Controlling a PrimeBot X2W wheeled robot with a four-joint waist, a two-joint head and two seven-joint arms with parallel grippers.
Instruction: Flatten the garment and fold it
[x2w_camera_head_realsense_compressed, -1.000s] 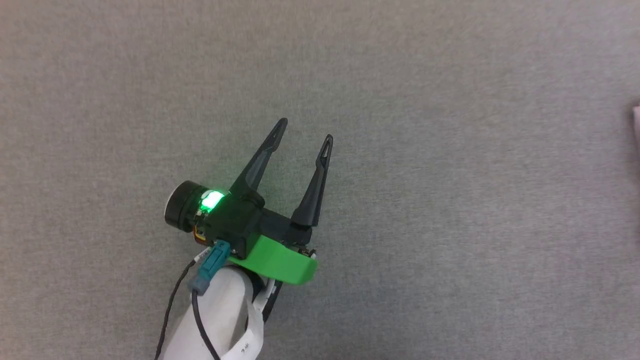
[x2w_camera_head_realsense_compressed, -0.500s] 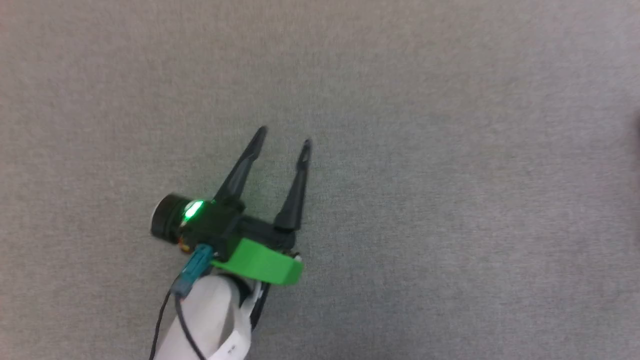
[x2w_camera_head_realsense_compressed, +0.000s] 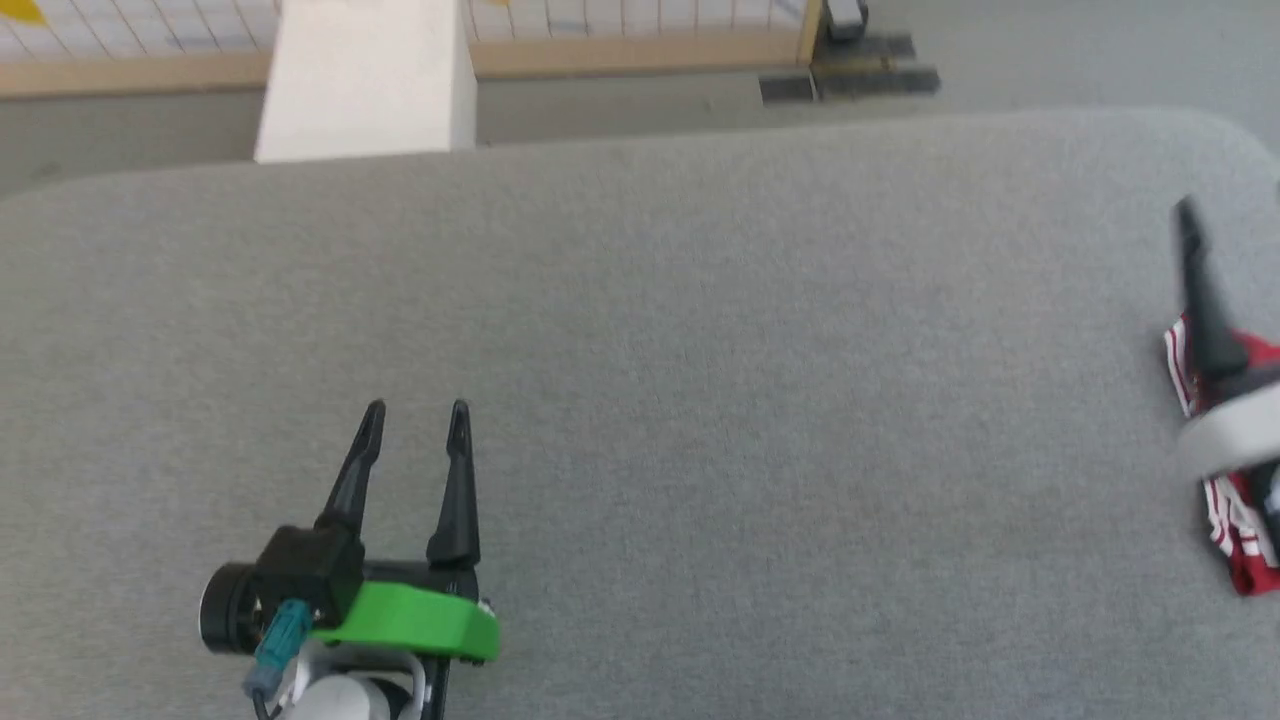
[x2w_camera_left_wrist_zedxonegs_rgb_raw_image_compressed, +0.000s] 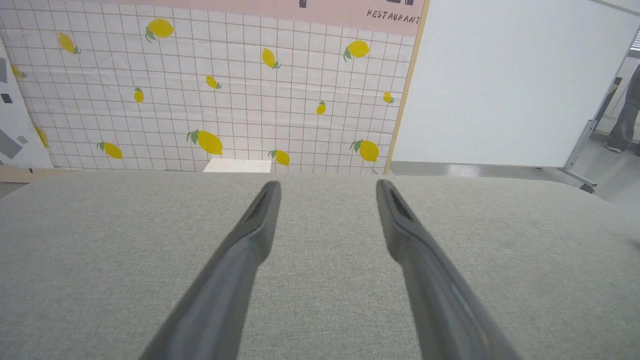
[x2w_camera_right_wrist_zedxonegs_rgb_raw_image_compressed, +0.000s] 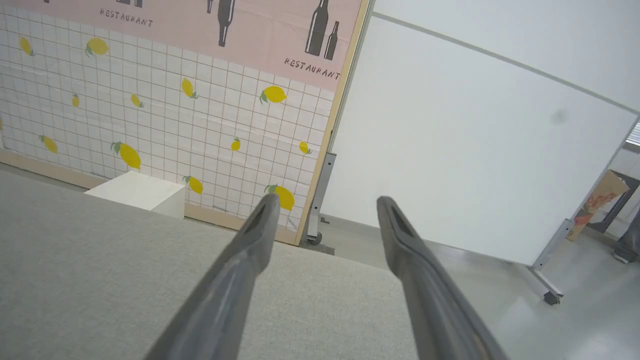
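Left jaws and right jaws stand spread, empty. My right jaws partly hide the red garment (x2w_camera_head_realsense_compressed: 1235, 530) on the grey worktop (x2w_camera_head_realsense_compressed: 700, 400); a lemon-print wall (x2w_camera_left_wrist_zedxonegs_rgb_raw_image_compressed: 225, 100) stands beyond.

- Table (x2w_camera_head_realsense_compressed: 760, 420): grey woven cloth cover, matt, slightly rough.
- Left gripper (x2w_camera_head_realsense_compressed: 417, 408): dark matt plastic fingers; its collar (x2w_camera_head_realsense_compressed: 410, 620) is smooth green plastic.
- Garment (x2w_camera_head_realsense_compressed: 1248, 560), at the table's right edge: soft red-and-white cloth.

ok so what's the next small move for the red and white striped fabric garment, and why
Probably lower the open right gripper onto the garment, which lies crumpled by it at the grey fabric table's right edge, and pinch a corner; the left gripper is open and empty.
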